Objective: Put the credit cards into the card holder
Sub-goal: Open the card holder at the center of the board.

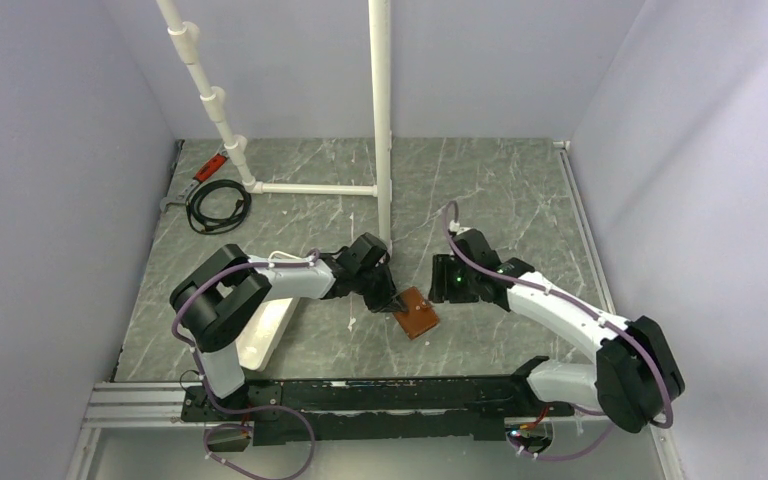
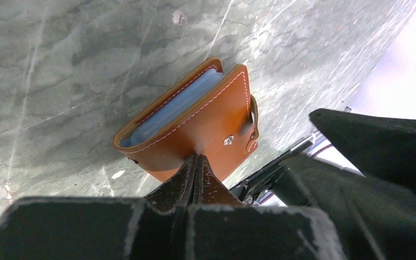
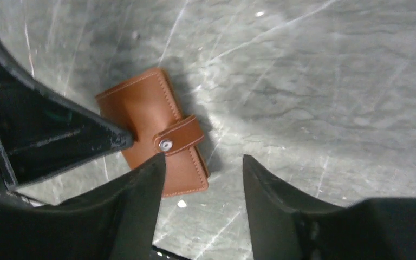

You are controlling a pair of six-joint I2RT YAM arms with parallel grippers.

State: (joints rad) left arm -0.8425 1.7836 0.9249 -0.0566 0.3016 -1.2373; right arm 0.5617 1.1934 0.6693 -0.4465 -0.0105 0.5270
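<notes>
The brown card holder [image 1: 418, 313] lies flat on the marble table between the two arms. In the left wrist view clear plastic sleeves show edge-on inside the card holder [image 2: 211, 122]. My left gripper [image 1: 392, 300] is shut, and its joined fingertips [image 2: 197, 157] press against the holder's cover near the snap, with nothing between them. My right gripper [image 1: 444, 283] hovers just right of the holder. It stands open [image 3: 203, 158] over bare table, with the card holder [image 3: 146, 108] and its strap [image 3: 179, 135] just beyond its left finger.
A long white tray [image 1: 265, 335] lies beside the left arm's base. A white pipe frame [image 1: 381, 120] stands upright behind the grippers. A black cable coil [image 1: 218, 205] and a red tool [image 1: 210, 165] sit at the back left. Grey walls close in three sides.
</notes>
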